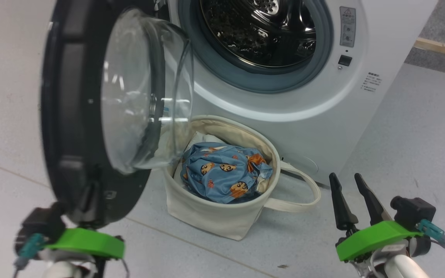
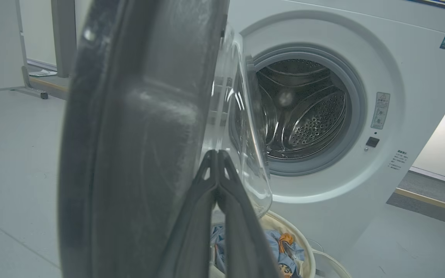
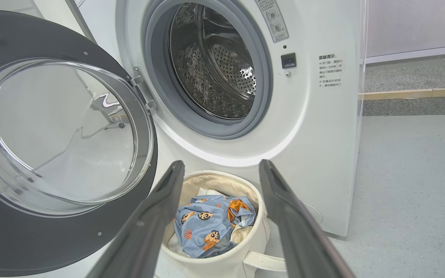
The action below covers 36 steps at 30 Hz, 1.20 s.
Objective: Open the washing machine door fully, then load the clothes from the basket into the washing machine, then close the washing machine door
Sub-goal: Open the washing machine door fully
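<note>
Left end effector [image 2: 218,153] clenched, fingers pressed together with nothing between them, at the black rim of the washing machine door [image 1: 72,116]; contact unclear. Right end effector [image 1: 345,177] spread wide, empty, above bare floor [image 1: 419,154] right of the basket [image 1: 207,216]. Door stands swung out, its glass bowl overhanging the basket's left rim. One basket, one bundle of clothes [image 1: 222,173] in it, just before the washing machine [image 1: 303,108].

Bright even light, glare streaks on washing machine door [image 1: 122,85] glass, glinting drum [image 1: 261,34], close left fingers [image 2: 201,224] blurred.
</note>
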{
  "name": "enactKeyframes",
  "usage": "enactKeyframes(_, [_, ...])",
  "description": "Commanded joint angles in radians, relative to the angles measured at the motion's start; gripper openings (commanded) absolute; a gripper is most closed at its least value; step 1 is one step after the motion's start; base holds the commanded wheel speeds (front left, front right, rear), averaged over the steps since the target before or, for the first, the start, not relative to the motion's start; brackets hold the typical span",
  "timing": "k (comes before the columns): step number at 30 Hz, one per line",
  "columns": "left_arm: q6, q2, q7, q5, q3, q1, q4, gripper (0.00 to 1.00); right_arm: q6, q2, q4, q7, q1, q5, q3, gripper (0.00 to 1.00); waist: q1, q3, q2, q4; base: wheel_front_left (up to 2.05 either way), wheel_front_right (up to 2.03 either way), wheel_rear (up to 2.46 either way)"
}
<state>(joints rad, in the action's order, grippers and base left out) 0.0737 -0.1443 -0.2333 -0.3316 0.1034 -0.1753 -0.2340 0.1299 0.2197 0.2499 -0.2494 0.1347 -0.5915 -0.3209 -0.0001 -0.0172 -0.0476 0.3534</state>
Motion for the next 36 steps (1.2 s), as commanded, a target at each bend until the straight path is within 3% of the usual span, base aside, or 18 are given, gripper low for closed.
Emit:
enactKeyframes(1, [0.013,-0.045,0.003,-0.014,-0.067,-0.030,0.025,0.00,0.001,0.000,-0.032,-0.012,0.008,-0.006,-0.018,1.00,0.0001,-0.004,0.0000,-0.001,0.00,0.00,0.00])
enactKeyframes(9, [0.017,-0.141,0.004,-0.049,-0.162,-0.060,-0.029,0.00,0.001,0.001,-0.025,-0.012,0.015,-0.007,-0.019,1.00,0.0001,-0.011,0.0000,-0.011,0.00,0.00,0.00])
enactKeyframes(22, [0.001,-0.324,-0.012,-0.105,-0.312,-0.174,-0.297,0.00,0.001,0.006,-0.021,-0.012,0.036,-0.009,-0.022,1.00,0.0001,-0.022,0.0000,-0.080,0.00,0.00,0.00])
enactKeyframes(30, [-0.005,-0.380,-0.023,-0.106,-0.345,-0.243,-0.428,0.00,0.001,0.006,-0.016,-0.012,0.038,-0.012,-0.033,1.00,0.0001,-0.018,0.0000,-0.105,0.00,0.00,0.00])
enactKeyframes(36, [-0.028,-0.379,-0.028,-0.099,-0.348,-0.260,-0.467,0.00,0.001,0.004,-0.011,-0.012,0.032,-0.015,-0.030,1.00,0.0001,-0.009,0.0000,-0.114,0.00,0.00,0.00])
